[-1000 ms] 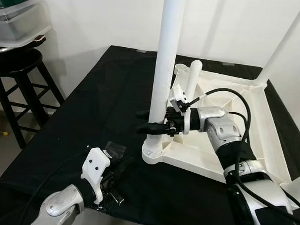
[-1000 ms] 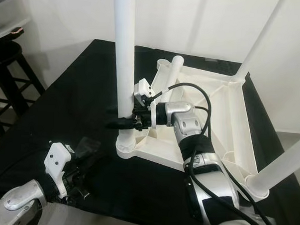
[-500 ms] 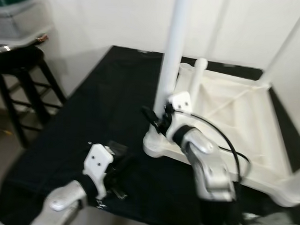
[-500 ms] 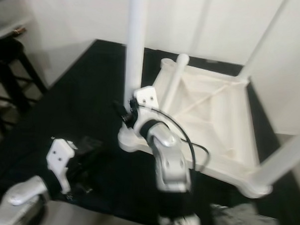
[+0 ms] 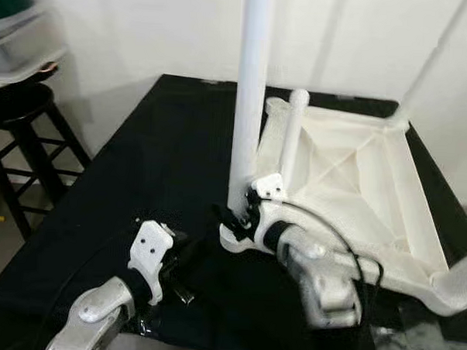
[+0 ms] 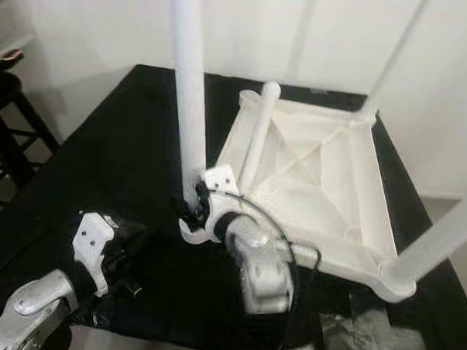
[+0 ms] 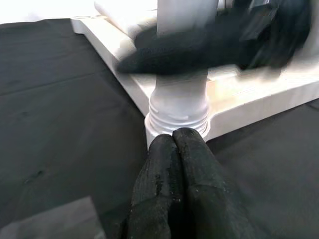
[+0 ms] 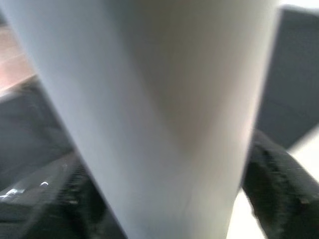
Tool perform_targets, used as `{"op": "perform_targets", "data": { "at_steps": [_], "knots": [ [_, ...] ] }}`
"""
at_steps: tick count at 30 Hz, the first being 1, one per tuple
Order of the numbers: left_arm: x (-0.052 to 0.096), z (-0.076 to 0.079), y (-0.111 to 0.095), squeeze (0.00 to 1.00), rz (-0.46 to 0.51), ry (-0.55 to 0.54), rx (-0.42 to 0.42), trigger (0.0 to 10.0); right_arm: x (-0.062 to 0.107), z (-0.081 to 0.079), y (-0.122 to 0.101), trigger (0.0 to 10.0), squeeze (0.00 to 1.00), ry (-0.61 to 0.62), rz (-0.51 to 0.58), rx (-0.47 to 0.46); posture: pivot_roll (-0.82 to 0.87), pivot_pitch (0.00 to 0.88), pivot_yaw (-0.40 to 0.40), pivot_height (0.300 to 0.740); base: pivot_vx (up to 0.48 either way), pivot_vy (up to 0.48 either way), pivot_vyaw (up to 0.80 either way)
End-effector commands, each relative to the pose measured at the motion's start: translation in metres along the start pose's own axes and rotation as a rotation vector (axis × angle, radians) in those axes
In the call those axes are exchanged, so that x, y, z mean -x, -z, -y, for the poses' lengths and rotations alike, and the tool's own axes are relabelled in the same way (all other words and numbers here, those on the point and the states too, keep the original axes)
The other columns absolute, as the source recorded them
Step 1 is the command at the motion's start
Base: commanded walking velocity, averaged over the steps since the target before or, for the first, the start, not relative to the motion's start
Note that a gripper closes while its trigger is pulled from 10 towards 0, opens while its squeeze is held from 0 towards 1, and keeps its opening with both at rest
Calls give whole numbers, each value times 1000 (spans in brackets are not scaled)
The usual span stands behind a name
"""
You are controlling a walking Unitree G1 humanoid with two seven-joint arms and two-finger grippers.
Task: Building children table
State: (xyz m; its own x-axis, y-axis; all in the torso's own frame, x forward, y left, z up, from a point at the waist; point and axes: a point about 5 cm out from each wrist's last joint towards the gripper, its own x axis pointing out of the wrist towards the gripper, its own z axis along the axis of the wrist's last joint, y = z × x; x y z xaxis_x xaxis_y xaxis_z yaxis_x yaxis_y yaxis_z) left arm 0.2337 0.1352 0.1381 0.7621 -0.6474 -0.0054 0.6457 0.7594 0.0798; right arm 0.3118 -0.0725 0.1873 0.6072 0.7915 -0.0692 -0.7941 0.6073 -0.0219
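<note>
The right gripper (image 5: 235, 218), fingers clamped round the upright white plastic table leg (image 5: 249, 106), has slid lower toward its socket; left gripper (image 7: 174, 144), fingers together, rests on the black-clothed counter (image 5: 157, 156)

Right end effector (image 5: 233, 219) grips either side; left end effector (image 7: 175, 137) hovers low, fingers pressed together

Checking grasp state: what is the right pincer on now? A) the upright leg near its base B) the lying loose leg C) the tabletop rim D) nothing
A: the right pincer has its fingers either side of the upright white leg, just above the socket.
</note>
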Motion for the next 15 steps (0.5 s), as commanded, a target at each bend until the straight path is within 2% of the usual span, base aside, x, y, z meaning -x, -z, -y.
{"op": "perform_targets", "data": {
  "at_steps": [1, 2, 3, 5, 7, 11, 14, 15],
  "knots": [
    [0, 0, 4, 0, -20, -1, 8, 10000, 1, -8, -23, 10000, 1000, -219, 98, 82, 11, 79, -38, 740, 0, 0, 0],
    [-1, 0, 5, 0, -21, 1, 9, 10000, 3, -3, -26, 10000, 0, -301, 85, 122, 15, 73, -42, 740, 0, 0, 0],
    [-1, 0, 5, 0, -21, 1, 9, 10000, 3, -3, -26, 10000, 0, -301, 85, 122, 15, 73, -42, 740, 0, 0, 0],
    [-2, 1, 6, 0, -22, 3, 10, 10000, 4, 10, -29, 10000, 0, -406, 61, 146, 21, 67, -48, 740, 0, 0, 0],
    [-3, 1, 6, 0, -22, 3, 11, 10000, 3, 15, -31, 10000, 0, -437, 55, 144, 21, 67, -48, 740, 0, 0, 0],
    [-5, 1, 7, 0, -22, -4, 9, 10000, -12, 39, -35, 10000, 0, -443, 43, 124, 39, 56, -61, 740, 0, 0, 0],
    [-5, 1, 7, 0, -22, -6, 8, 10000, -14, 43, -36, 10000, 0, -436, 47, 110, 39, 56, -61, 740, 0, 0, 0],
    [-5, 1, 7, 0, -22, -8, 8, 10000, -15, 47, -36, 1686, 0, -435, 42, 104, 42, 57, -60, 740, 0, 0, 0]
  ]
}}
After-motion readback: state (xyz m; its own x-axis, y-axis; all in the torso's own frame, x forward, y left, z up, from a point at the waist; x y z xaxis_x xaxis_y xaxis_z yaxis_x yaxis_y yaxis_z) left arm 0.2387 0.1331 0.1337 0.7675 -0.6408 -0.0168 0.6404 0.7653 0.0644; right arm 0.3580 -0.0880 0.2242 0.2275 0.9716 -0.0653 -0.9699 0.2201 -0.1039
